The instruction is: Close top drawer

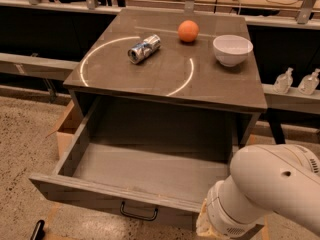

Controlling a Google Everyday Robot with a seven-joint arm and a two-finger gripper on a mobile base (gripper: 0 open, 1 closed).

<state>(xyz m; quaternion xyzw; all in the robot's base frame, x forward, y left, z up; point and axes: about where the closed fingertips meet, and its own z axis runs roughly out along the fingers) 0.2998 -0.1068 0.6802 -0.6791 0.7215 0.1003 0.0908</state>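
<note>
Gripper state can't be told; only the white arm (272,191) shows, near right, over the top drawer's (95,194) right front corner. Drawer pulled far out of the cabinet (165,84); can (144,48), orange (188,31), bowl (232,49) on top

white arm (265,194) bent at btm right, end effector can't be made out.
</note>
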